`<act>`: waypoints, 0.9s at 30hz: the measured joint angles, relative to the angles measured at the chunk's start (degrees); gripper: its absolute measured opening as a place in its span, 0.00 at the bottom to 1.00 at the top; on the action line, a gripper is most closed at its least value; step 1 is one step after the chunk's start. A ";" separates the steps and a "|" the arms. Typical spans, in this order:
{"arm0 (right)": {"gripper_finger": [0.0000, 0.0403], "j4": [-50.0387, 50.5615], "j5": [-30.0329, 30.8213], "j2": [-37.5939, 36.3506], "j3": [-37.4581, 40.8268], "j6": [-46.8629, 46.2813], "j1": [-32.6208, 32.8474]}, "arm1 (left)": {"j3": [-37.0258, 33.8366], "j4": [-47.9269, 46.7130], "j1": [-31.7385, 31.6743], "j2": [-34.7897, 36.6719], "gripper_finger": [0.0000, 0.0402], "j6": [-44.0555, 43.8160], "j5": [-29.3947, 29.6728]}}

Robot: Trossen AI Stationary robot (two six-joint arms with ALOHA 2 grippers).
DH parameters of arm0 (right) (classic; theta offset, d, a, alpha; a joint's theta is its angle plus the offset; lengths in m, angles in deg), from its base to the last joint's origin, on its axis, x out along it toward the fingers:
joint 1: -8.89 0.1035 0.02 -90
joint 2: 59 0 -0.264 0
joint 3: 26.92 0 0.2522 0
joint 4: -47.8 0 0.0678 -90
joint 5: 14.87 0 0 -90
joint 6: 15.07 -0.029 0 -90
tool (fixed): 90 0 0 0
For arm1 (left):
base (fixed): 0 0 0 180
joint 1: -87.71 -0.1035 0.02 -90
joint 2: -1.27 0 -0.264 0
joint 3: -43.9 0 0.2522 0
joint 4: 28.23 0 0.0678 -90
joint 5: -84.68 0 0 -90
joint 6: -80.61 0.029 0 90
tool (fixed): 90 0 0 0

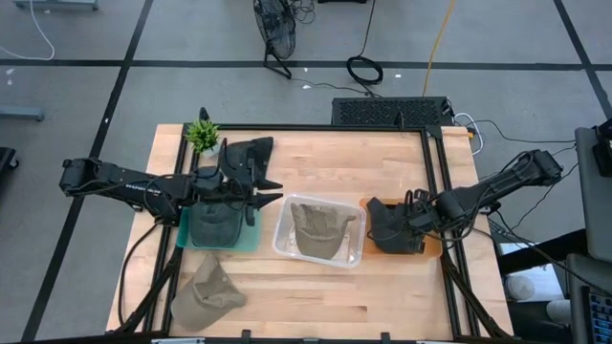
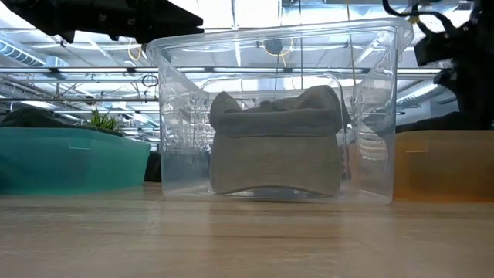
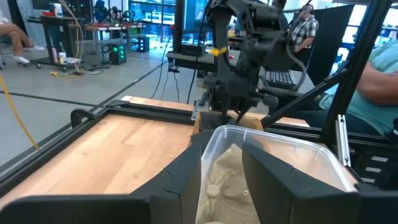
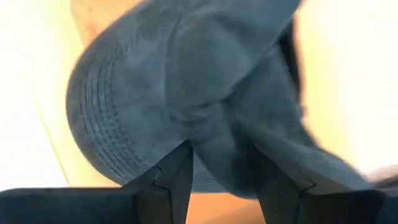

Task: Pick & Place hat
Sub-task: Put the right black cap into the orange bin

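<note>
- Your right pincer [image 1: 409,222] is down in the orange bin [image 1: 432,250] near the counter's [image 1: 382,162] right edge, and its fingers [image 4: 177,171] are partly open over the dark hat [image 1: 390,227] that lies in that bin.
- In your right wrist view, the dark hat's fabric [image 4: 186,87] bunches up between the two fingers and the brim's stitched rows curve off to one side.
- Your left pincer [image 1: 260,189] hovers over the teal bin [image 1: 251,239] toward the left edge, with its fingers [image 3: 180,180] partly open and nothing between them.
- A grey hat [image 1: 215,225] lies in the teal bin under your left arm.
- The clear bin [image 1: 285,247] stands mid-counter between the teal and orange bins, and a tan hat [image 1: 320,227] rests inside it.
- From the low view, you see the tan hat [image 2: 276,143] sitting on the clear bin's [image 2: 370,116] floor, crown up, with the teal bin [image 2: 73,158] on one side and the orange bin [image 2: 444,166] on the other.
- Your left wrist view looks past the open fingers onto the tan hat [image 3: 224,183] in the clear bin [image 3: 298,155], with your right arm [image 3: 249,56] beyond it.
- Another hat [image 1: 206,291], olive-tan, lies loose on the counter near the front left corner.
- A black hat [image 1: 251,151] sits by the back left corner, just beside a small green plant [image 1: 202,134].
</note>
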 joint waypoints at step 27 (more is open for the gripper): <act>0.02 -7.83 -0.92 8.31 -2.66 1.17 6.50 | 0.02 0.00 0.25 0.00 0.32 -0.09 0.39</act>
